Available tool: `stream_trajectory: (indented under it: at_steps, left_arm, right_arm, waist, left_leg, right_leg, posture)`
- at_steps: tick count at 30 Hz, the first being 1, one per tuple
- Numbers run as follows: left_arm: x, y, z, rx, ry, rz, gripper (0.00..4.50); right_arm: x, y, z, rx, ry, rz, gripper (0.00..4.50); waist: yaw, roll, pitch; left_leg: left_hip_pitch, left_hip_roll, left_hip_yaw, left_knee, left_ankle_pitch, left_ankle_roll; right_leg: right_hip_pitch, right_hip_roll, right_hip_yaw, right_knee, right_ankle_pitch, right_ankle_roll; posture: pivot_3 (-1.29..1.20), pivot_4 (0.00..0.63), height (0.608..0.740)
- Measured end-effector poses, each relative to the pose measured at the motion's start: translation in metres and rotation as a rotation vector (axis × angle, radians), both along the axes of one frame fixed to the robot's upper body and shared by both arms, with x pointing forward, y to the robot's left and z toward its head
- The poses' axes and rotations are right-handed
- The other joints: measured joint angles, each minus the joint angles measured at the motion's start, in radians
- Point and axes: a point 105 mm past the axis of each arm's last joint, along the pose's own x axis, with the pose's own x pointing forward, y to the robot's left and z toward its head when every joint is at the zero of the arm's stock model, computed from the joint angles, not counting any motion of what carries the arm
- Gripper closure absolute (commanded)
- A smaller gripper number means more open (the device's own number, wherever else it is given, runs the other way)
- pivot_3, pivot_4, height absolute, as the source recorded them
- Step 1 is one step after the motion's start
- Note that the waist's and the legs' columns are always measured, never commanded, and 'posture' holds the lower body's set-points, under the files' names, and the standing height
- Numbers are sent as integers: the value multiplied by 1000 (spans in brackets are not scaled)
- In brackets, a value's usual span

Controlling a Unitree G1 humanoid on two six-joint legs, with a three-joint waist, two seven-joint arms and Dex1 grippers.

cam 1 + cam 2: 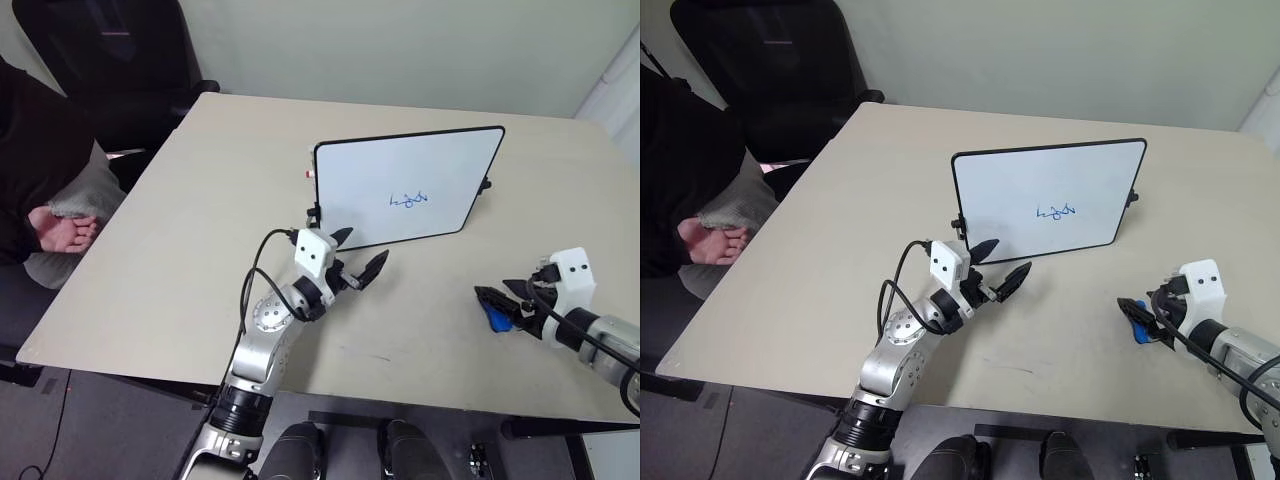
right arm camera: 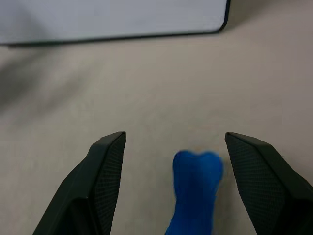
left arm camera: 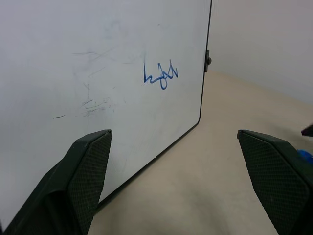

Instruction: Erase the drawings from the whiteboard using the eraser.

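Note:
The whiteboard point(image 1: 370, 180) stands tilted up near the middle of the table, with the drawings point(image 1: 409, 200), a small blue scribble, right of its centre. My left gripper point(image 1: 362, 250) is open just in front of the board's lower left corner, close to it but apart. In the left wrist view the drawings point(image 3: 160, 76) lie ahead between the spread fingers. The eraser point(image 1: 497, 318), a small blue block, lies on the table at the right. My right gripper point(image 1: 497, 296) is part open above it; in the right wrist view the eraser point(image 2: 195, 186) sits between the fingers, ungripped.
A person sits at the table's left side, a hand point(image 1: 62, 232) resting below the table edge. A black chair point(image 1: 110, 50) stands behind the far left corner. The beige table point(image 1: 200, 250) ends close in front of both arms.

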Motion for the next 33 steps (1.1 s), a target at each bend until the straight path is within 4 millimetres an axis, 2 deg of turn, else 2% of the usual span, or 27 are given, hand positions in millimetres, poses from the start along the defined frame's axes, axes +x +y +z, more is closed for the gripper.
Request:
stream_trajectory:
  at_steps: [9, 15, 32, 33]
  left_arm:
    - [-3, 4, -5, 0, 13, 14, 0]
    - [-4, 4, -3, -1, 11, 10, 0]
    - [-5, 4, -2, -1, 9, 11, 0]
    - [-6, 4, -2, -2, 10, 12, 0]
  right_arm:
    - [-9, -5, -14, -81, 100, -11, 1057]
    - [-17, -1, -18, -113, 132, 14, 1057]
    - [-17, -12, -30, -156, 182, -21, 1057]
    - [-17, -11, -31, -159, 185, -16, 1222]
  waist:
    - [1, 0, 0]
    - [1, 0, 0]
    - [2, 0, 0]
    - [2, 0, 0]
  left_leg:
    - [0, 0, 0, 0, 0, 0]
    - [0, 0, 0, 0, -1, 0]
    - [0, 0, 0, 0, 0, 0]
    - [0, 0, 0, 0, 0, 0]
  right_leg:
    - [0, 0, 0, 0, -1, 1]
    - [0, 0, 0, 0, -1, 1]
    - [0, 0, 0, 0, -1, 2]
    - [0, 0, 0, 0, -1, 2]
  posture:
    - [0, 150, 740]
    - [0, 150, 740]
    - [0, 150, 740]
    - [0, 150, 740]
